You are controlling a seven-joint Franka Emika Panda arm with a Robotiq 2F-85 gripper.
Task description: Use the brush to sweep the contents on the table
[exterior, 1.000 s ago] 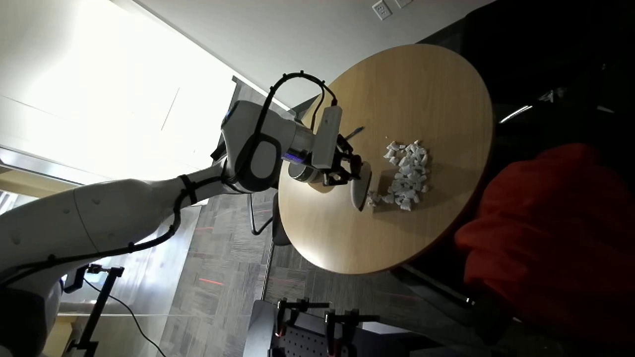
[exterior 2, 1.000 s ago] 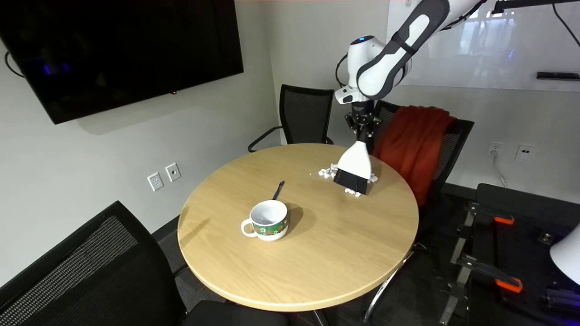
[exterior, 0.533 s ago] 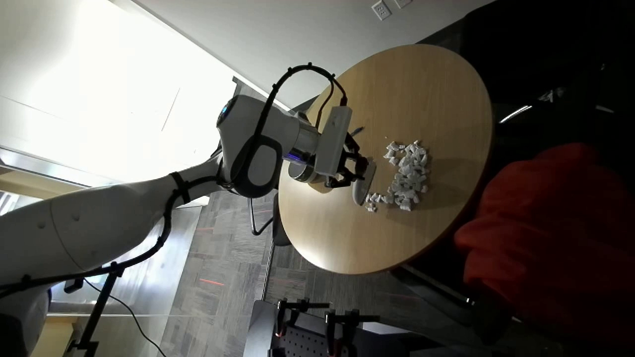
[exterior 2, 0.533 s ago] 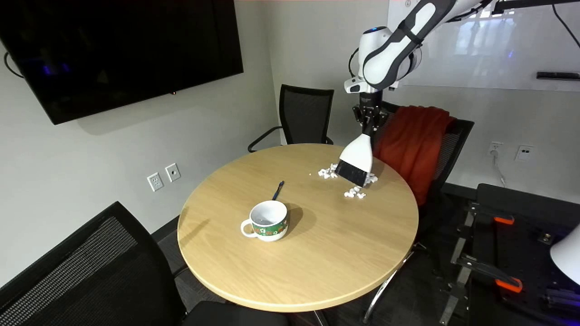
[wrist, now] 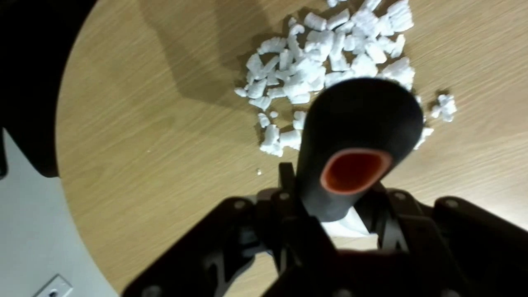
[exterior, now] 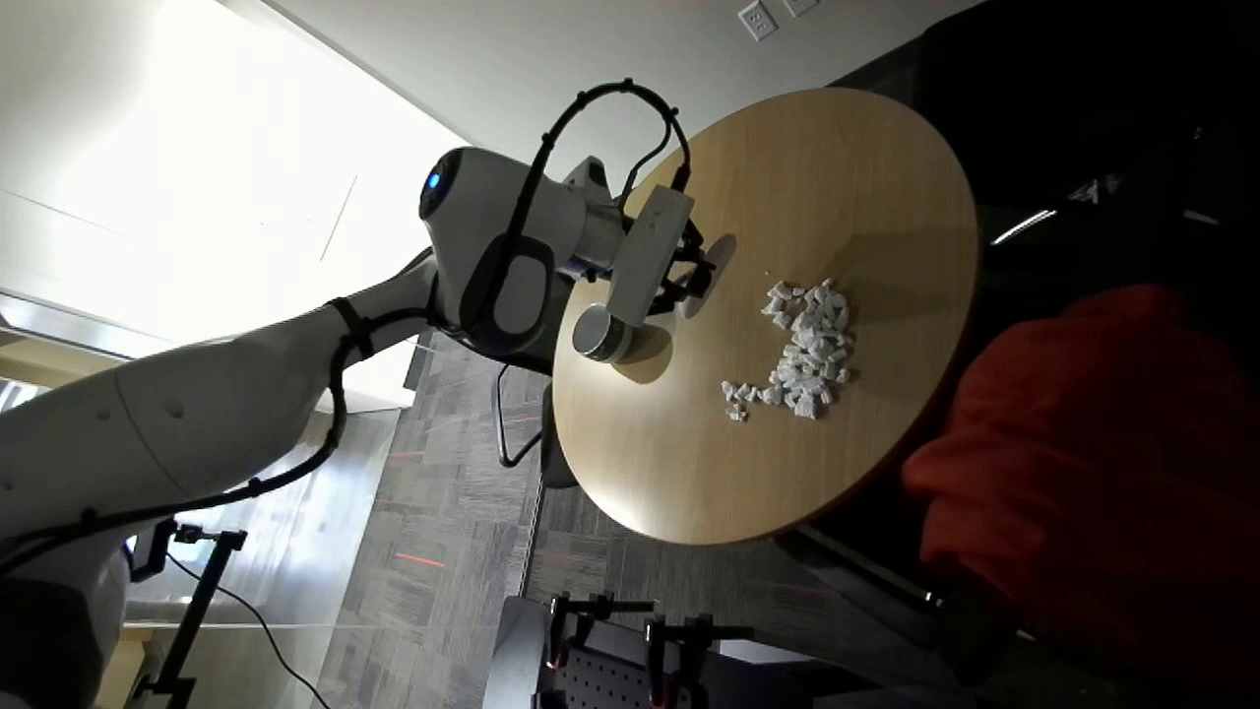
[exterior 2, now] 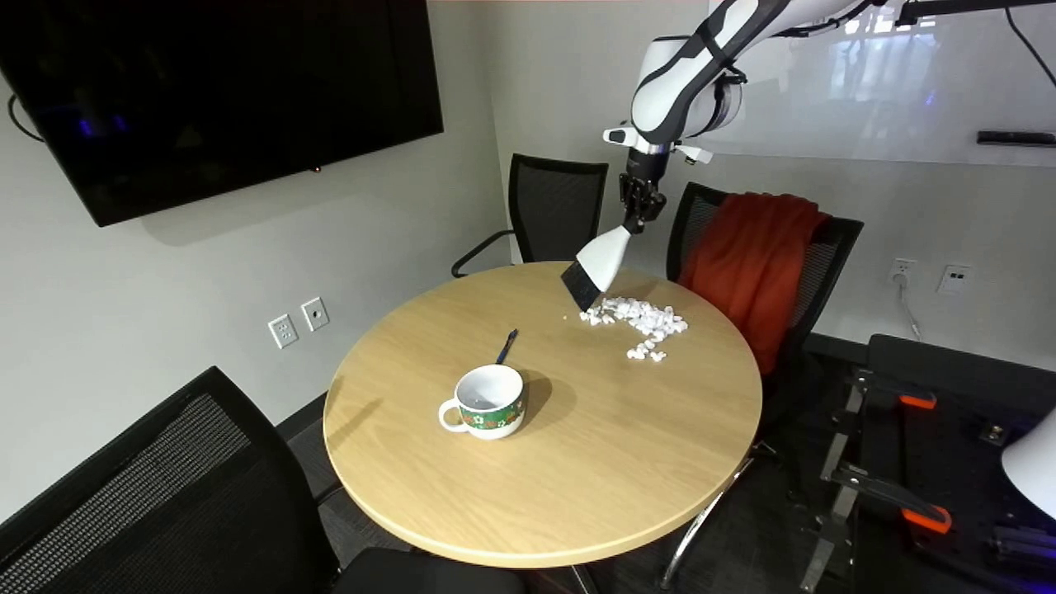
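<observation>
The brush has a white body (exterior 2: pixel 605 252), black bristles and a dark handle (wrist: pixel 363 115) with an orange-rimmed hole. My gripper (exterior 2: pixel 637 216) is shut on its handle; the fingers also show in the wrist view (wrist: pixel 330 189). The brush hangs tilted and appears raised off the table, beside the heap's left end in an exterior view. Its pale head (exterior: pixel 719 258) also shows here, apart from the heap. The contents, many white crumb-like bits (exterior 2: pixel 648 318), lie in an uneven heap (exterior: pixel 815 340) on the round tan table (exterior 2: pixel 577 470). In the wrist view the handle hides part of the heap (wrist: pixel 305 74).
A white mug with a green floral band (exterior 2: pixel 491 404) stands on the table, also seen in an exterior view (exterior: pixel 598 333). A dark pen (exterior 2: pixel 506 346) lies behind it. Black chairs surround the table; a red cloth (exterior 2: pixel 752 264) hangs over one.
My gripper and the brush have lifted and moved off the heap, leftward in one exterior view and upward in the picture in another. The heap is uncovered and looks nearly unchanged.
</observation>
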